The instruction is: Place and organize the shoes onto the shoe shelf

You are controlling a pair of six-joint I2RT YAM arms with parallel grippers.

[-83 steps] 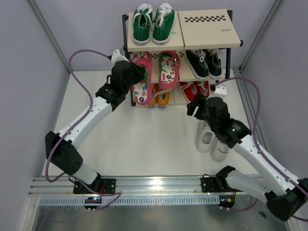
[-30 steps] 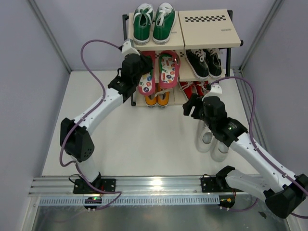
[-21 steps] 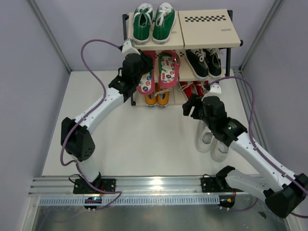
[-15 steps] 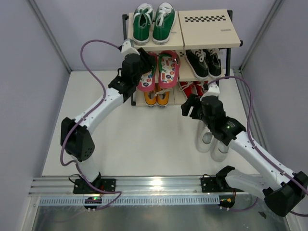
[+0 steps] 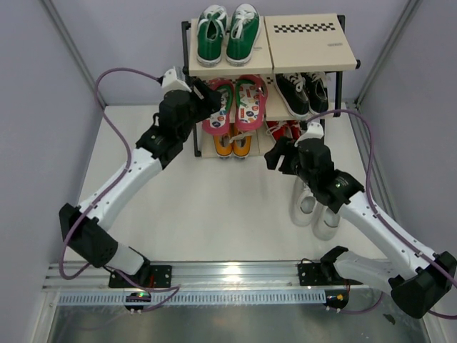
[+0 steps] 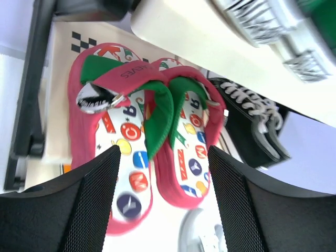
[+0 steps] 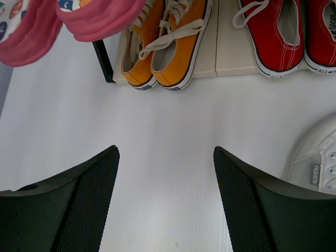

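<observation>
1. White sneakers [image 5: 303,207]: on the table [image 5: 214,207], right of centre and partly under the right arm. They are the only task pair not yet shelved. Woven fabric uppers, rounded toes, laces on top. I judge the collar or heel gives a firmer bite than the toe cap.
2. Right gripper [image 7: 165,152]: spread wide with nothing between the fingers, hanging over bare table between the sneakers and the shelf's foot. One sneaker shows at the right edge of the wrist view.
3. Orange sneakers [image 7: 163,50]: bottom tier, left bay, side by side. Canvas, white laces, white rubber rims. Nothing to do there.
4. Left gripper [image 6: 164,155]: released and empty, just in front of the middle tier, close to the left post [image 6: 31,94].
5. Pink flip-flops [image 6: 189,163]: middle tier, left bay, flat and touching along their inner edges. Their near ends jut past the board's front edge. Soles look like soft foam with printed dots. The green straps [image 6: 157,113] arch upward and look floppy.
6. Step in hand, as I read it: clear the left arm, then shelve the white pair.
   - I would pull the left fingers out level and straight toward me, so a fingertip neither hooks a strap nor nudges the overhanging soles off.
   - I would take the sneakers one at a time with the right arm.
7. Shoe shelf [image 5: 307,43]: black frame, beige boards with checker strips. The top right board holds no shoes, so I take it as the target bay.
</observation>
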